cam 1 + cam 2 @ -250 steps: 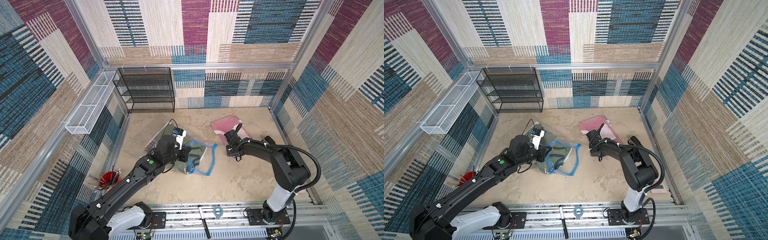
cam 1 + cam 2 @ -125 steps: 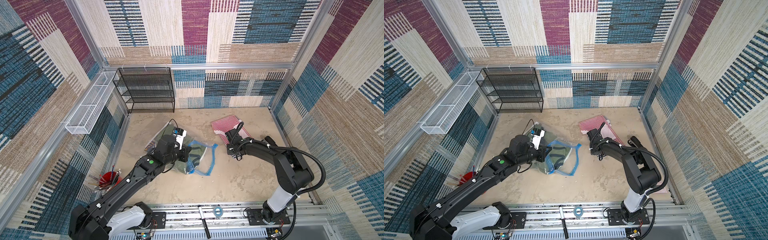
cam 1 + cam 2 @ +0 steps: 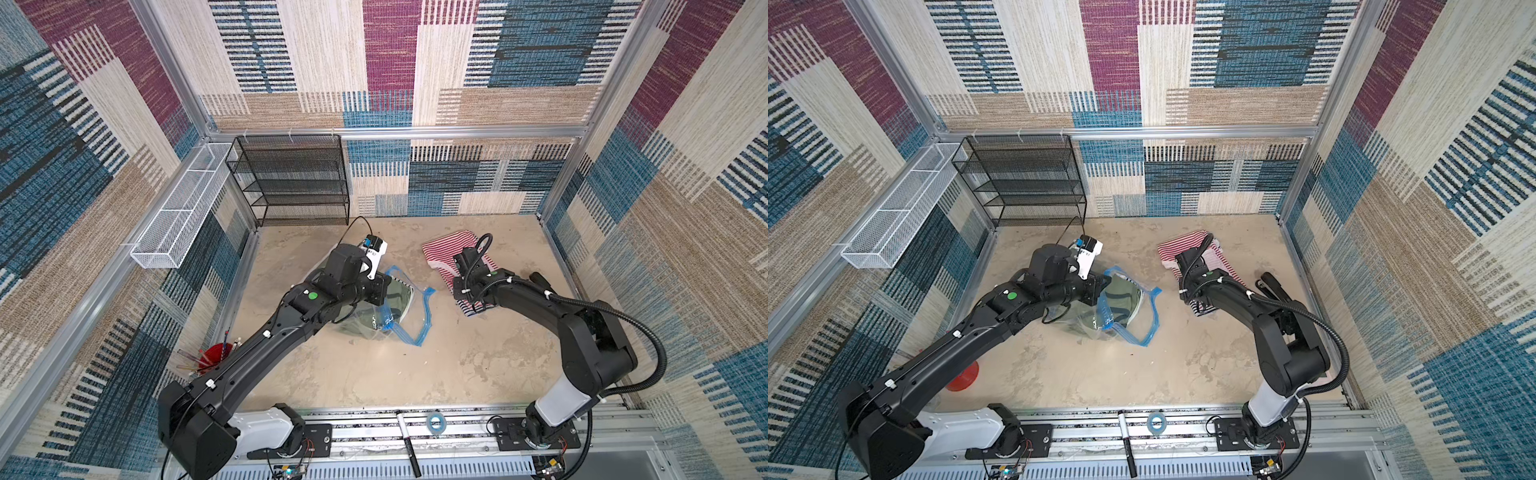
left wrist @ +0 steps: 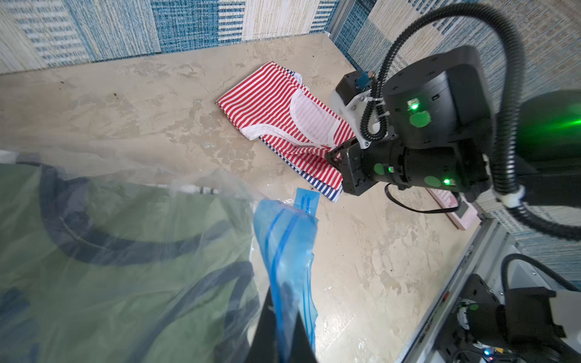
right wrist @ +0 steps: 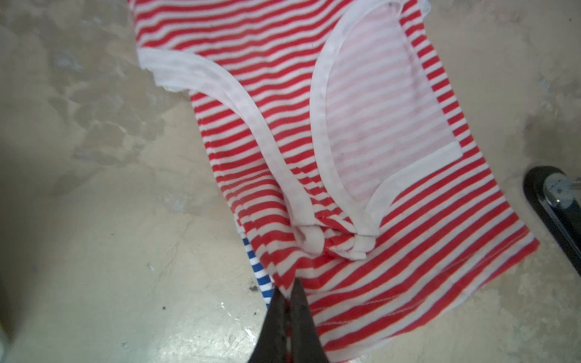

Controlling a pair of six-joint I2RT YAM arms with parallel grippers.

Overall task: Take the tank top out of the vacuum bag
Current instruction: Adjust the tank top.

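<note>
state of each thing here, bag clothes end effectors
vacuum bag: mouth open
green garment: inside the bag
red striped tank top: out, lying on the table
left end effector: shut on the bag's zip strip
right end effector: shut on the red top's edge

No word, number or brand can be read anywhere. The round green stickers [image 3: 312, 296] are plain dots, and the pink slab [image 4: 445, 198] by the right wall is too blurred.

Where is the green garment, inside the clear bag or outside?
Inside: the green garment shows through the clear plastic of the vacuum bag, which covers it.
</note>
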